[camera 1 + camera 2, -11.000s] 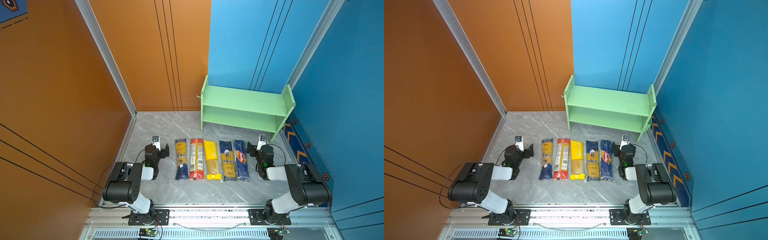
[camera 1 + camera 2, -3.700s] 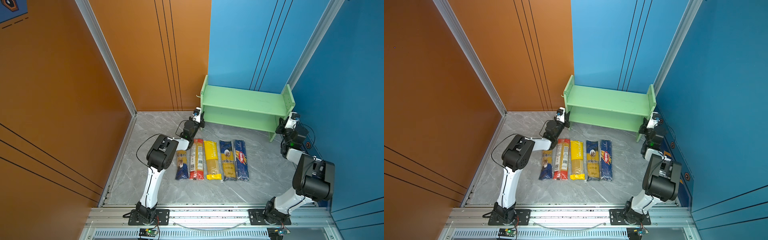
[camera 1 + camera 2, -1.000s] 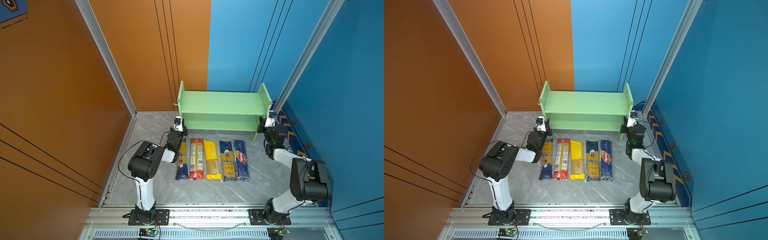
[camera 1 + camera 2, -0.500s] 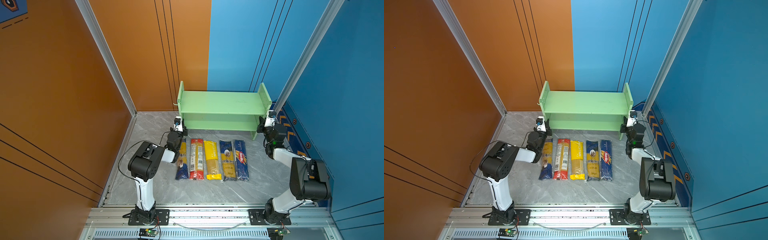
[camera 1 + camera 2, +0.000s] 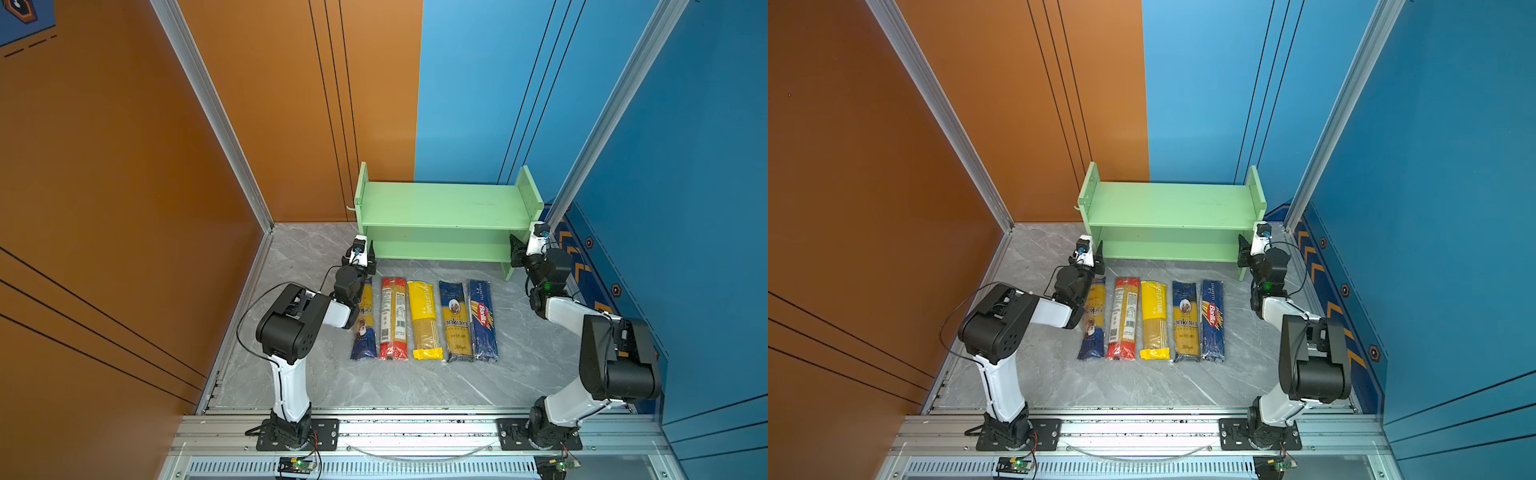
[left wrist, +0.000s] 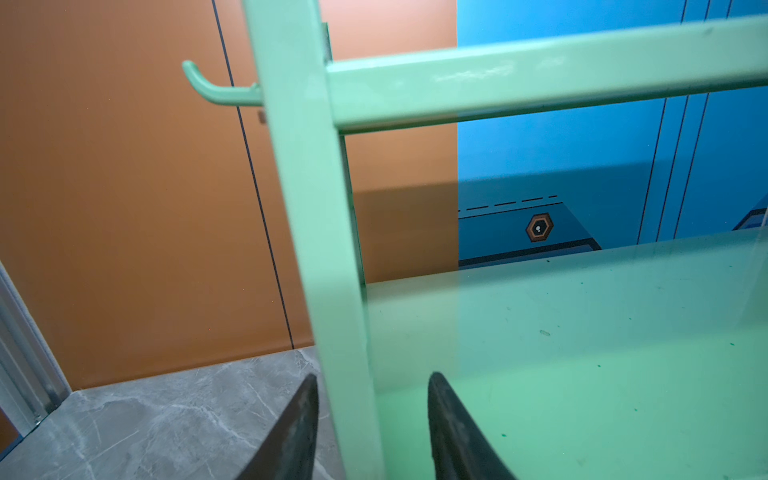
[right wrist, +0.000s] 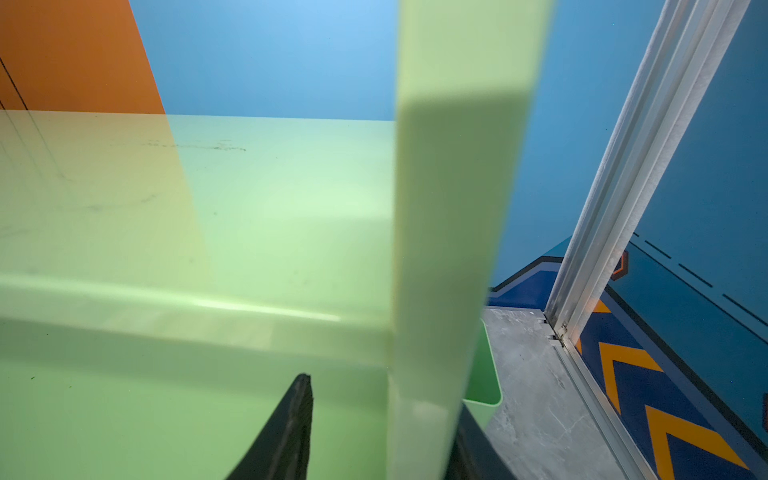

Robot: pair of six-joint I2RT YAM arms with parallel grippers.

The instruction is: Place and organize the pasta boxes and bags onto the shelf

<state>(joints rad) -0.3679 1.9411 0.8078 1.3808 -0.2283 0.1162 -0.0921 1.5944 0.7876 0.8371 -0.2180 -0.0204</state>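
The light-green shelf [image 5: 440,205] [image 5: 1171,203] stands empty at the back of the grey floor. Several pasta packs lie side by side in front of it: an ankara bag [image 5: 365,320], a red-ended clear bag [image 5: 392,318], a yellow bag [image 5: 424,318], a second ankara bag [image 5: 456,320] and a dark blue Barilla pack [image 5: 483,320]. My left gripper [image 5: 365,249] [image 6: 372,399] is open, straddling the shelf's left side panel [image 6: 332,291]. My right gripper [image 5: 517,247] [image 7: 384,399] is open astride the right side panel [image 7: 449,249], one finger hidden behind it.
Orange wall panels close the left and back left, blue ones the back right and right. An aluminium post [image 5: 582,166] stands just behind the shelf's right end. A green hook [image 6: 216,89] sticks out from the left panel. The left arm overhangs the leftmost ankara bag.
Both grippers have opened off the shelf's side panels, which they held shut half a second ago. Before that they had swung the shelf left and square to the packs.
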